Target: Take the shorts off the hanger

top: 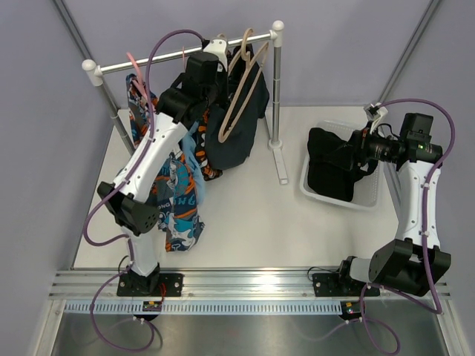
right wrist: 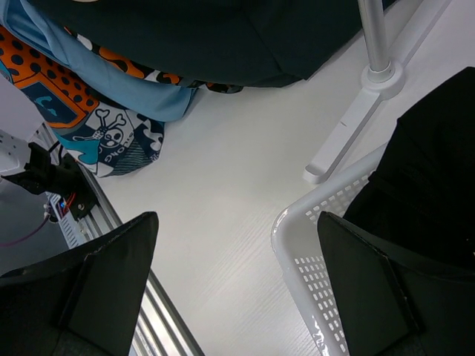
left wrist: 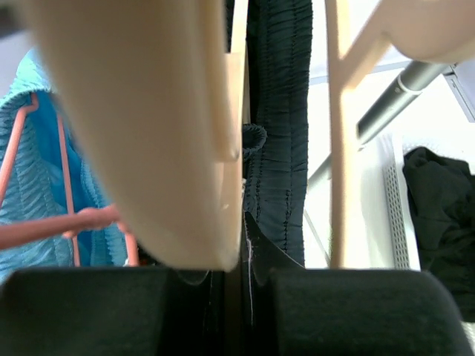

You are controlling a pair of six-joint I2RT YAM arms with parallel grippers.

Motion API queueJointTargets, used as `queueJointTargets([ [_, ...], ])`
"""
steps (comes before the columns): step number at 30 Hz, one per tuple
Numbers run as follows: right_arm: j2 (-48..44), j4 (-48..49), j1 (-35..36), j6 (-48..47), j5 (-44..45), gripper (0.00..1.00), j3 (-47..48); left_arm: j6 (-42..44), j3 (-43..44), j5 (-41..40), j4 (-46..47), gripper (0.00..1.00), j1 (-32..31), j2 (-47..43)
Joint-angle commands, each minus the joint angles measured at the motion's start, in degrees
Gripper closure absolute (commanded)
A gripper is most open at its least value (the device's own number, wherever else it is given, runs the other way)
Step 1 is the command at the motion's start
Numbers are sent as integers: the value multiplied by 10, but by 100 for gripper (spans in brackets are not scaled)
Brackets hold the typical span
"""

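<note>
Left hand (left wrist: 241,304), grip unclear, amid blurred hanger (left wrist: 148,133) and dark shorts (left wrist: 282,111).

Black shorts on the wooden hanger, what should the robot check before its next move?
1. Left claw up at the wooden hanger and black shorts: ok.
2. Left claw gripping firmly: cannot tell.
3. Right claw open and holding nothing: ok.
4. Basket close by the right claw: ok.
5. Blue clothes not between the left claw's fingers: ok.
</note>
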Motion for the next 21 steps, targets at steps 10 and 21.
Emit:
queueJointTargets([
  [10,-15,-27,4,-33,-21,3,-11,1,-111,-2,76,100,-7,-143],
  [21,-10,-80,17,-91,-19,3,-7,-9,-239,50,82,100,-11,-212],
])
